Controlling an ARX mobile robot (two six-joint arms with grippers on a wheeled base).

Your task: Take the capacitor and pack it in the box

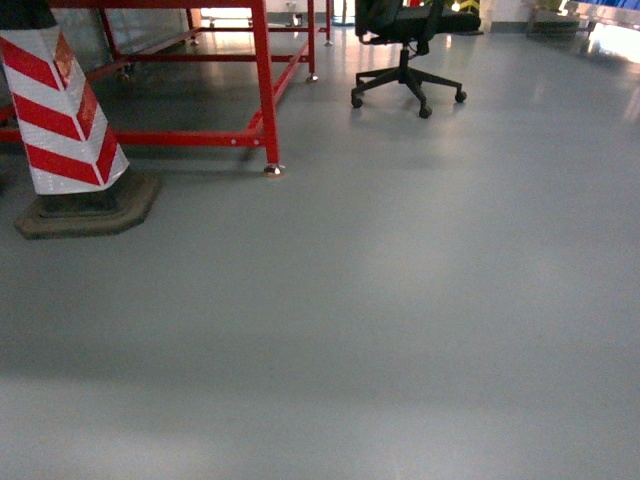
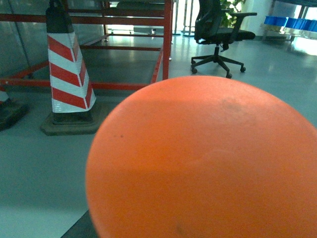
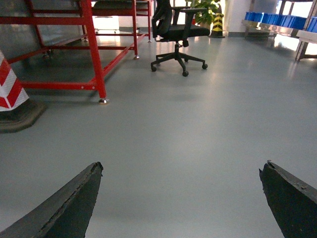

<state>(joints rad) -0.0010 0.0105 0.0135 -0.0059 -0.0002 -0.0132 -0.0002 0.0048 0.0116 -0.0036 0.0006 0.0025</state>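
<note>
You are viewing smooth glossy grey floor (image 1: 400,300), striped red-white cone (image 1: 62,110) on its dark octagonal base, red steel frame (image 1: 265,85) standing right of the cone, black swivel chair (image 1: 405,60) beyond, right gripper (image 3: 181,198) showing dark matte fingers (image 3: 74,203) spread wide, smooth orange dome (image 2: 208,163) filling the left wrist view, left fingers' state untellable, box out of sight.

The right gripper (image 3: 181,198) has its two dark fingers (image 3: 64,208) spread wide, with only bare grey floor (image 3: 188,148) between them. Beyond the left finger stands a red metal frame (image 3: 94,54) and a striped cone (half cut off) (image 3: 12,94). Far ahead of the jaws sits a black office chair (image 3: 176,34).
</note>
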